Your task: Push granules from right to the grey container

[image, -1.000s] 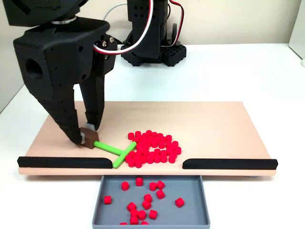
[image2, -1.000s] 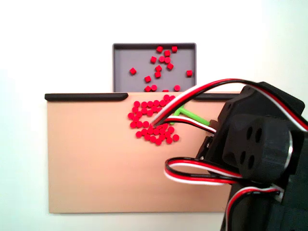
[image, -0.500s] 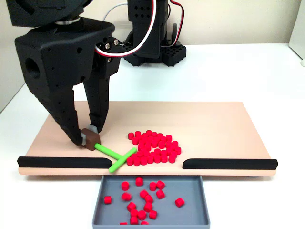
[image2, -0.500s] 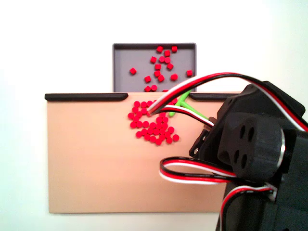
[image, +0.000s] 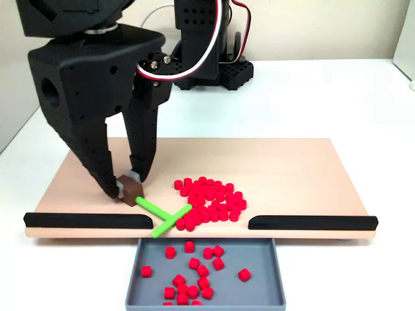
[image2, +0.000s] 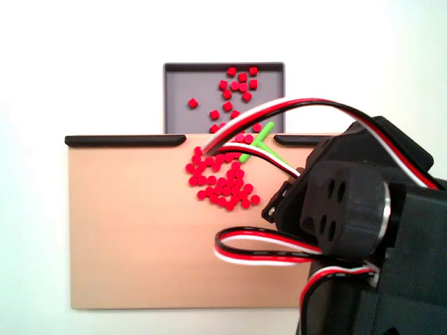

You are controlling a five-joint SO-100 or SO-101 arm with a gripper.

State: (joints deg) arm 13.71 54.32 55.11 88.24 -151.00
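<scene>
A heap of red granules lies on the tan board, just behind the gap between two black strips. More granules rest inside the grey container below that gap. My black gripper is shut on a brown block that carries a green T-shaped pusher. The pusher's crossbar touches the heap's left edge in that fixed view and reaches the board's front edge. From above, in the other fixed view, the heap sits below the grey container, and the green pusher shows at the heap's right.
Black strips line the board's front edge on either side of the gap. The arm's base stands behind the board. The arm's body and its wires cover the lower right of the fixed view from above.
The gripper has carried the green pusher sideways toward the gap and the heap. The heap's near edge has been squeezed, and a few more granules lie in the grey container.
</scene>
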